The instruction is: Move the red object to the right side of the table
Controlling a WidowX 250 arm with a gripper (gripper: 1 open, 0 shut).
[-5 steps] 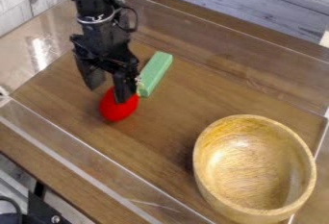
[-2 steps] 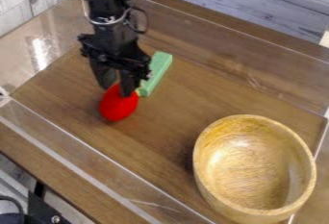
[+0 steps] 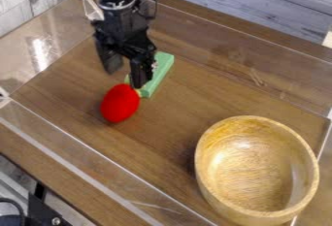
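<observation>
The red toy (image 3: pixel 119 104) lies on the wooden surface (image 3: pixel 78 133), just in front of the jaws (image 3: pixel 119 78) and beside the green block (image 3: pixel 153 76), with the bowl (image 3: pixel 257 168) well apart. The jaws stand open, holding nothing. The toy looks light and smooth, perhaps soft or hollow, so a mild squeeze should do; its rounded sides could slip or roll if pinched near an end. Best to take it across the fat middle, low down, one finger on each side, keeping off the block.
</observation>
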